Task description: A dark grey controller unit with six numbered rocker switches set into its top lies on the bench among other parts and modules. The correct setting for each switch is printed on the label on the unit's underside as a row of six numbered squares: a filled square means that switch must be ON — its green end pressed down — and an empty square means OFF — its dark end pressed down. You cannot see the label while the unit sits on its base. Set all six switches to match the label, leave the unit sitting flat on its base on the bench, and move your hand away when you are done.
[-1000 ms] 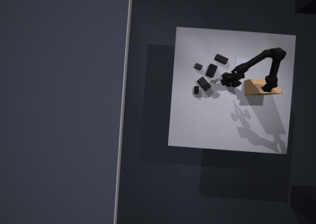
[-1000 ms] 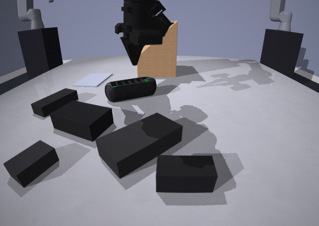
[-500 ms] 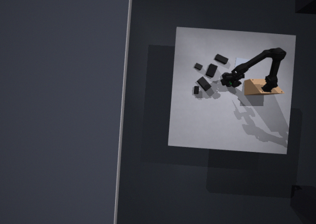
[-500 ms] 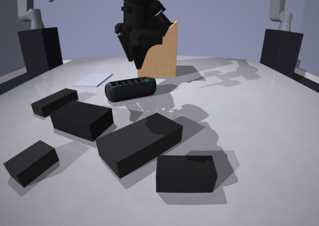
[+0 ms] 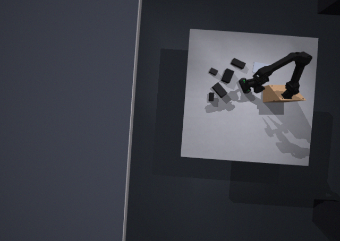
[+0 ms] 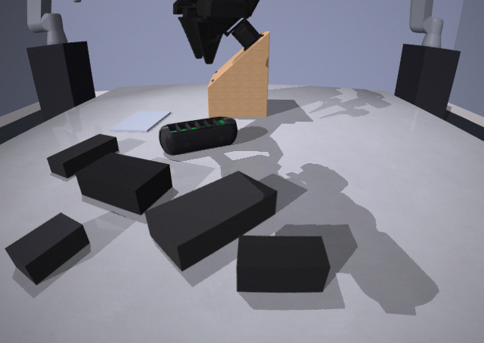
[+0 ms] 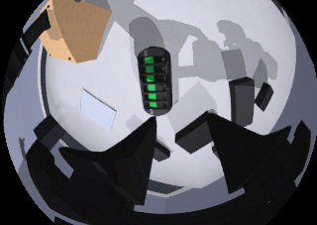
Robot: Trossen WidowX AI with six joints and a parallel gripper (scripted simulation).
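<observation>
One controller unit, dark grey, round-ended, sits with its switch side up on the pale surface, between the wooden wedge and the scattered blocks. Set into its top, one row of six rocker switches, green showing on each; which ends are pressed down I cannot tell, and the underside label is out of my sight. One claw, black, mine: parted fingers, partly open, nothing between them, hanging above the surface and apart from the unit. One arm, black, also mine, bent at the elbow and mounted on the sloped face of the wedge. One wooden wedge, light brown, small dark holes in its slope. One thin plate, pale blue, lying flat near the unit. Five plain dark blocks, none touching the unit: one long narrow block, the nearest to the plate; one broad block beside it; one large oblong block, set at a slant; one small block at the group's outer side; one further small block near the large oblong one. Also listed: shadows of my arm, cast across the surface and over part of the large oblong block.
</observation>
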